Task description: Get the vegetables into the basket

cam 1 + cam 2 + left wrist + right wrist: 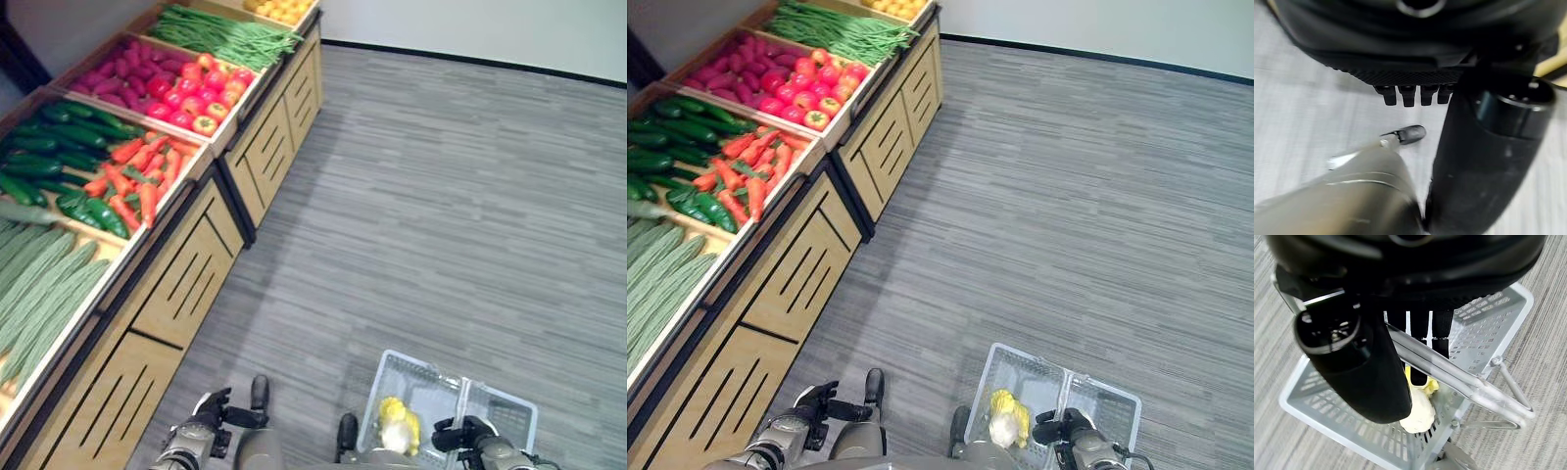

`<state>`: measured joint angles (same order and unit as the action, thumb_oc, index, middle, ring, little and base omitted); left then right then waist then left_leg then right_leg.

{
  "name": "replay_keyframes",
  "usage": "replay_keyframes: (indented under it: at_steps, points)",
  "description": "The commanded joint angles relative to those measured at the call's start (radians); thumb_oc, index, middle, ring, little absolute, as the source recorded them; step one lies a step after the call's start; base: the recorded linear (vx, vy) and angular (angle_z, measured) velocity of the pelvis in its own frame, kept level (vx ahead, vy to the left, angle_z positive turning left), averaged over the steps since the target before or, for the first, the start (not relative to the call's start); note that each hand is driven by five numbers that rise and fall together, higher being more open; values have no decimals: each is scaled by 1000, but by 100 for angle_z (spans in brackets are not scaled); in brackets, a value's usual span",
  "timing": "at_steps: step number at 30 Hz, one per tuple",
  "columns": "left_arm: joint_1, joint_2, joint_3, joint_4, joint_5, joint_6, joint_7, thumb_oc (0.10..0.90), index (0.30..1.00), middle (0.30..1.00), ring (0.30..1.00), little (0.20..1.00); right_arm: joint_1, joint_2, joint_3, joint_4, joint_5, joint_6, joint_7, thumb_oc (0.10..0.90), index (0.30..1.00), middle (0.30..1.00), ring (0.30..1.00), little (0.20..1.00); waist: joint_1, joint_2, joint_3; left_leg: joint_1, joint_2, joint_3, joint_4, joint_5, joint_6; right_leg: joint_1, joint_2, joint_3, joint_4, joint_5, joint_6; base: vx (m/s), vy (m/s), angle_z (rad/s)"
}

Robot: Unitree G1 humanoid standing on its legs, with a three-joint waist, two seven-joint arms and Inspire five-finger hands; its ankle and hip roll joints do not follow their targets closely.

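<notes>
A light grey plastic basket hangs low at my right side, above the grey floor. My right hand is shut on its metal handle, fingers curled round the bars. Inside the basket lies a yellow and white leafy vegetable, which also appears as the pale vegetable below the fingers. My left hand hangs low by the wooden stand, fingers open and holding nothing. On the stand to my left lie orange carrots, dark green cucumbers, red tomatoes and green beans.
The long wooden produce stand runs along my left, with slatted cupboard fronts below. It also holds pale green gourds, purple-red tubers and yellow produce. Open grey floor stretches ahead and to the right.
</notes>
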<state>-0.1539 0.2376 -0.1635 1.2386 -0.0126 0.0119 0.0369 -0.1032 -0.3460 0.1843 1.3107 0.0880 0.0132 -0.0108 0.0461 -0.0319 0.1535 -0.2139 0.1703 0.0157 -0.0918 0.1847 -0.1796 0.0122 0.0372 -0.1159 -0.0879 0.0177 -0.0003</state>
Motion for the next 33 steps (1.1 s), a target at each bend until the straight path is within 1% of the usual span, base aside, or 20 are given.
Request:
replay_keyframes:
  at_steps: [1, 2, 3, 5, 6, 7, 8, 10, 14, 17, 18, 19, 20, 21, 24, 25, 27, 29, 31, 33]
  points:
    - [54, 54, -37, 72, 55, 25, 10, 900, 1000, 1000, 1000, 1000, 77, -26, 10, -21, -23, 8, 1, 400, 300, 300, 300, 300, 11, -38, -16, -40, -66, 24, 145, -69, 80, 38, -204, 60, 89, -75, 154, 76, 132, -93]
    - [53, 55, -37, 73, 55, 25, 10, 900, 1000, 1000, 1000, 1000, 77, -26, 10, -21, -23, 8, 1, 400, 300, 300, 300, 300, 12, -39, -16, -41, -67, 26, 148, -71, 81, 36, -206, 62, 89, -76, 155, 74, 223, -72]
    - [49, 64, -39, 70, 59, 22, 10, 900, 1000, 1000, 1000, 1000, 55, -15, 22, -35, -30, 8, 0, 400, 300, 300, 300, 300, 14, -53, -13, -38, -82, 57, 175, -105, 101, 9, -234, 83, 113, -62, 176, 63, 229, -55]
    - [43, 74, -37, 64, 56, 22, 16, 900, 1000, 1000, 1000, 1000, 40, -4, 29, -43, -30, 11, 0, 400, 300, 300, 300, 300, 18, -60, -9, -33, -87, 88, 189, -125, 113, -22, -250, 97, 135, -40, 188, 62, 242, -58]
    - [40, 79, -33, 61, 49, 22, 19, 900, 1000, 1000, 1000, 1000, 29, 2, 34, -48, -29, 12, -2, 400, 300, 300, 300, 300, 19, -65, -4, -29, -94, 100, 193, -135, 120, -40, -255, 100, 143, -24, 193, 18, 211, -75]
    - [34, 88, -25, 54, 37, 19, 27, 900, 1000, 1000, 1000, 1000, 13, 11, 44, -57, -27, 12, -3, 400, 300, 300, 300, 300, 23, -69, 2, -21, -97, 117, 191, -149, 127, -61, -267, 78, 145, 7, 200, 2, 142, -69]
    - [34, 88, -25, 54, 37, 19, 27, 900, 1000, 1000, 1000, 1000, 13, 11, 44, -57, -27, 13, -3, 400, 300, 300, 300, 300, 25, -70, 2, -20, -97, 119, 190, -149, 128, -60, -267, 80, 145, 7, 200, -1, 126, -36]
    - [31, 95, -24, 48, 36, 20, 26, 900, 1000, 1000, 1000, 1000, 1, 22, 53, -69, -29, 14, -5, 400, 300, 300, 300, 300, 30, -75, 4, -7, -104, 133, 176, -156, 134, -74, -281, 46, 137, 48, 209, 13, 83, -55]
    - [34, 103, -21, 64, 52, 23, 22, 900, 1000, 1000, 1000, 1000, -5, 30, 45, -66, -15, 14, -9, 400, 300, 300, 300, 300, 28, -87, -3, 47, -140, 139, 108, -163, 157, -82, -294, 43, 122, 117, 231, 67, 147, -36]
    - [35, 105, -21, 69, 60, 24, 18, 900, 1000, 1000, 1000, 1000, 1, 26, 38, -60, -14, 16, -9, 400, 300, 300, 300, 300, 23, -93, -7, 60, -154, 142, 101, -173, 165, -85, -302, 44, 130, 136, 238, 68, 129, -16]
    - [34, 103, -25, 66, 59, 24, 14, 900, 1000, 1000, 1000, 1000, -2, 15, 12, -47, 9, 18, -16, 400, 300, 300, 300, 300, 15, -86, -1, 87, -179, 138, 94, -191, 187, -113, -302, 68, 229, 166, 242, 102, 229, -9]
    - [35, 104, -26, 63, 57, 24, 14, 900, 1000, 1000, 1000, 1000, -2, 13, 11, -48, 13, 17, -16, 400, 300, 300, 300, 300, 16, -79, 10, 106, -180, 137, 93, -202, 195, -144, -297, 66, 282, 174, 236, 148, 243, -19]
    - [34, 105, -26, 61, 59, 24, 12, 900, 1000, 1000, 1000, 1000, -3, 12, 9, -47, 17, 18, -17, 400, 300, 300, 300, 300, 14, -76, 16, 122, -183, 135, 89, -210, 195, -161, -299, 54, 277, 182, 234, 256, 108, -13]
    - [27, 111, -27, 62, 60, 25, 14, 900, 1000, 1000, 1000, 1000, -5, 10, 1, -53, 36, 14, -21, 400, 300, 300, 300, 300, -12, -68, 37, 149, -187, 108, 86, -218, 193, -237, -268, 75, 230, 186, 218, 283, 39, -5]
    - [19, 109, -32, 66, 62, 24, 18, 900, 1000, 1000, 1000, 1000, -2, 12, -2, -51, 57, 7, -22, 400, 300, 300, 300, 300, -41, -57, 56, 187, -180, 80, 86, -238, 186, -287, -254, 78, 160, 183, 219, 278, 4, 51]
    - [19, 108, -32, 70, 66, 23, 16, 900, 1000, 1000, 1000, 1000, 1, 14, -4, -50, 58, 9, -18, 400, 300, 300, 300, 300, -56, -58, 60, 210, -189, 58, 91, -252, 186, -318, -243, 89, 136, 197, 223, 387, -6, 67]
    - [21, 102, -28, 76, 73, 23, 17, 900, 1000, 1000, 1000, 1000, 8, 11, -4, -53, 55, 6, -19, 400, 300, 300, 300, 300, -69, -58, 61, 245, -199, 32, 99, -277, 186, -318, -222, 81, 103, 207, 224, 317, -20, 47]
    - [23, 99, -26, 77, 71, 22, 16, 900, 1000, 1000, 1000, 1000, 8, 11, -2, -54, 53, 5, -18, 400, 300, 300, 300, 300, -74, -57, 60, 255, -202, 22, 99, -282, 187, -328, -211, 85, 101, 210, 224, 146, -19, 50]
    - [29, 91, -23, 81, 70, 23, 16, 900, 1000, 1000, 1000, 1000, 13, 6, 3, -54, 49, 4, -15, 400, 300, 300, 300, 300, -79, -58, 54, 288, -212, -8, 92, -298, 186, -339, -188, 76, 97, 219, 216, 253, -62, 35]
    - [36, 84, -24, 86, 71, 25, 14, 900, 1000, 1000, 1000, 1000, 21, 5, 8, -57, 45, 4, -13, 400, 300, 300, 300, 300, -78, -56, 44, 308, -208, -25, 91, -308, 177, -332, -189, 55, 111, 209, 208, 223, -103, 33]
